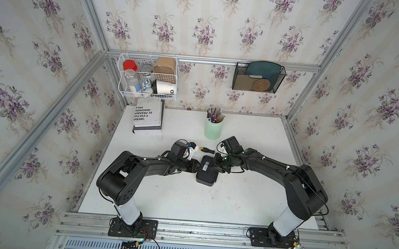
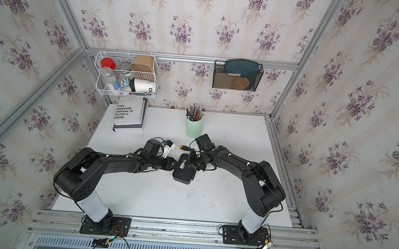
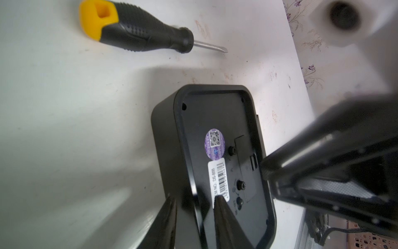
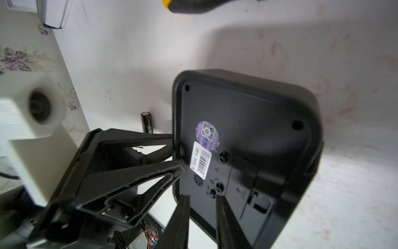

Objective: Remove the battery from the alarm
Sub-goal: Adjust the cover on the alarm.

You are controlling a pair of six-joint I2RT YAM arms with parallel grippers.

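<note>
Spreading out under both arms, the white surface (image 1: 187, 198) has most of its clutter at the back: a stack of books (image 1: 148, 118) and a mint cup (image 1: 213, 128) full of pens. The left arm (image 1: 150, 167) and the right arm (image 1: 271, 166) bend in from their own sides and meet over the middle.

Between them the alarm (image 1: 207, 177) lies face down on the surface. Its plain black back is turned up, with a round purple sticker (image 4: 207, 134) and a white barcode label (image 3: 219, 179) on it.

The left claw (image 3: 193, 197) is clamped on the alarm's rim, one finger outside the wall and the other pressed on the back by the barcode label.

The right claw (image 4: 201, 196) comes in at the opposite edge with its fingers standing partly apart. One tip is by a small knob on the back, the other at the rim. I can't make out a pinch there.

Behind the alarm, near but apart from it, a screwdriver (image 3: 137, 30) with a black handle and a yellow-orange cap lies flat.

Smallest of all, the battery (image 4: 146, 122), black with a gold end, is out of the alarm. It lies on the surface just beside the edge the left claw holds.
</note>
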